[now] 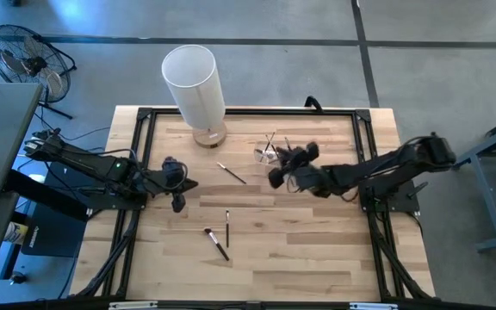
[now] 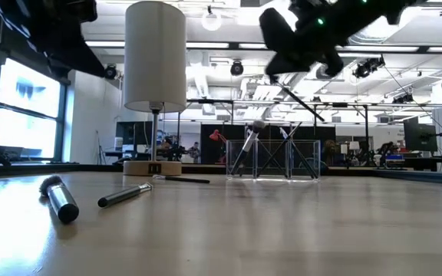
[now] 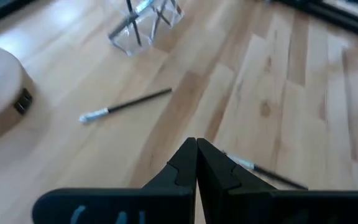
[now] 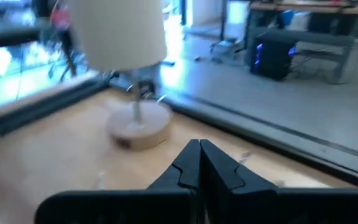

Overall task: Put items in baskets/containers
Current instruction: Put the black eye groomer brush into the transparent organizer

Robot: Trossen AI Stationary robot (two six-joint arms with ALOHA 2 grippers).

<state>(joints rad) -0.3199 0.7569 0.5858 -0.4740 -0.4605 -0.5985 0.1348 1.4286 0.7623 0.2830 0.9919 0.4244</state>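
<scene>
Three brushes loose on the table, both pincers closed, the right one holding a brush

Three small brushes lie out on the wooden table [image 1: 317,250] in the high view. One brush [image 1: 232,173] rests at a slant near the middle, between the lamp and the clear holder. Two more sit nearer the front edge: an upright-lying brush [image 1: 227,219] and, just beside it, a slanted brush [image 1: 217,243] with a pale end. In the low view two of them show close up, one with a silvery ferrule [image 2: 126,195] and one with a thick dark handle [image 2: 60,201].

The clear plastic holder [image 1: 268,153] stands toward the back of the table, right of the lamp. Several thin dark brushes already lean inside it, crossing one another; the low view shows the holder [image 2: 282,159] with their sticks rising above its rim. How many are inside cannot be counted.

The right pincer [image 1: 275,177] hangs in the air just in front of the holder, raised well above the table as the low view shows [image 2: 276,29]. Its fingers [image 4: 199,163] are pressed together on a thin dark brush.

The left pincer [image 1: 179,200] sits raised over the left side of the table, well apart from the holder. Its fingers [image 3: 196,163] are likewise pressed flat together but hold nothing; a brush [image 3: 126,106] lies on the wood ahead of it.

A white cylindrical lamp [image 1: 194,82] on a round wooden base stands at the back left.
</scene>
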